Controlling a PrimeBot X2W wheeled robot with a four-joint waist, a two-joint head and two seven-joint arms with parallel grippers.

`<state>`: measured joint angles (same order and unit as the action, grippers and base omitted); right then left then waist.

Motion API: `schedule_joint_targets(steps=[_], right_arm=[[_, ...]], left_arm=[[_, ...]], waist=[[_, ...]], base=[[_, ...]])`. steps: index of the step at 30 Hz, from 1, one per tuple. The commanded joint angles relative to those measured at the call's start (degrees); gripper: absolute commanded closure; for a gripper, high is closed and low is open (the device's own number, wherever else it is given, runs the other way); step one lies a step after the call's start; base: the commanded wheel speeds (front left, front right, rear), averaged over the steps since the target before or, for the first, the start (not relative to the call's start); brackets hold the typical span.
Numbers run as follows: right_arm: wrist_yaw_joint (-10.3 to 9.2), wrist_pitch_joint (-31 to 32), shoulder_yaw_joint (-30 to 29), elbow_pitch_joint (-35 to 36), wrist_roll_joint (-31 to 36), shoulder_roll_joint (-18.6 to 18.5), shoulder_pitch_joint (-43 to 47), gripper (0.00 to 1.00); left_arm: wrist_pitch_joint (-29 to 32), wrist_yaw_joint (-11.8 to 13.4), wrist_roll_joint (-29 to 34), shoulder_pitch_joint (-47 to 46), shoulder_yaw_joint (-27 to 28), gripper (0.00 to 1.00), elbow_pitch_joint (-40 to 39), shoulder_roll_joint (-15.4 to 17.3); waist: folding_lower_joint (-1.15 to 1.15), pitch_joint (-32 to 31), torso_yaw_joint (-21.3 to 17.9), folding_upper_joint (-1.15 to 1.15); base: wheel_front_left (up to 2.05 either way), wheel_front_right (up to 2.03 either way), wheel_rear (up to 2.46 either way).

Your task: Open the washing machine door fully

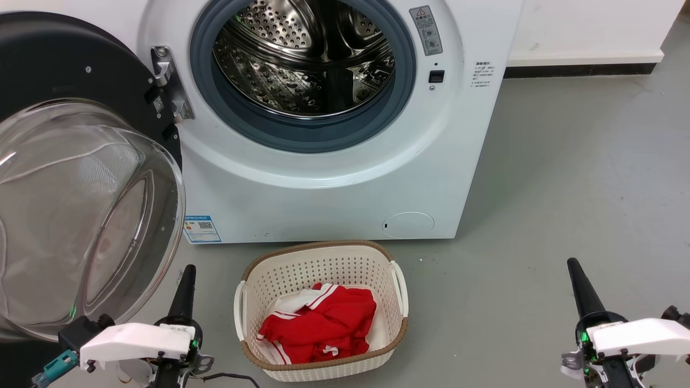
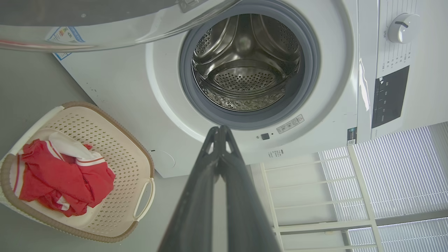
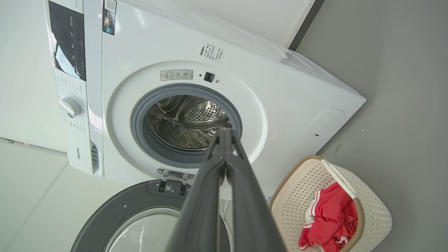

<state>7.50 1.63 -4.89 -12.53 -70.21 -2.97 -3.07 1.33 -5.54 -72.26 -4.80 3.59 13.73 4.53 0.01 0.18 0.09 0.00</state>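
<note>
grey floor (image 1: 566, 161) bears washing machine (image 1: 323, 205) (door (image 1: 54, 59) swung wide); left gripper (image 1: 188, 270), right gripper (image 1: 573, 265) both pinched together.

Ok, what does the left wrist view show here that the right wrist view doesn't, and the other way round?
Left wrist view: slatted window blinds behind a white frame.
Right wrist view: the dark skirting strip at the foot of the wall.
Both: the washing machine with its bare steel drum, the washing machine door swung open, the basket holding red clothing, and that arm's own shut gripper: left gripper, right gripper.
</note>
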Motion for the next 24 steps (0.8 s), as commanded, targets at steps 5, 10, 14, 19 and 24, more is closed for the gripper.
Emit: schedule_joint_targets(steps=[5, 10, 14, 19, 24], right_arm=[[-0.01, 0.8, -0.3, 0.0, -3.4, -0.2, -1.6, 1.00], [-0.01, 1.4, -0.5, -0.2, -6.0, -0.2, -1.9, 1.00], [-0.01, 1.8, -0.6, -0.3, -8.1, -0.2, -2.1, 1.00], [-0.01, 2.4, -0.8, -0.6, -10.5, -0.1, -2.3, 1.00], [-0.01, 2.9, -0.9, -0.8, -12.9, -0.1, -2.5, 1.00]], left_arm=[[0.7, -0.4, -3.0, -1.2, 0.5, 1.00, -0.2, -0.3], [1.4, -0.7, -5.4, -1.3, 0.9, 1.00, -0.1, -0.5], [1.9, -0.8, -7.2, -1.4, 1.2, 1.00, 0.0, -0.6], [2.5, -1.0, -9.4, -1.5, 1.5, 1.00, 0.0, -0.8], [3.1, -1.2, -11.6, -1.5, 1.8, 1.00, 0.1, -1.0]], waist=[[0.00, 0.0, 0.0, 0.00], [0.00, 0.0, 0.0, 0.00], [0.00, 0.0, 0.0, 0.00], [0.00, 0.0, 0.0, 0.00], [0.00, 0.0, 0.0, 0.00]], base=[[0.00, 0.00, 0.00], [0.00, 0.00, 0.00], [0.00, 0.00, 0.00], [0.00, 0.00, 0.00], [0.00, 0.00, 0.00]])
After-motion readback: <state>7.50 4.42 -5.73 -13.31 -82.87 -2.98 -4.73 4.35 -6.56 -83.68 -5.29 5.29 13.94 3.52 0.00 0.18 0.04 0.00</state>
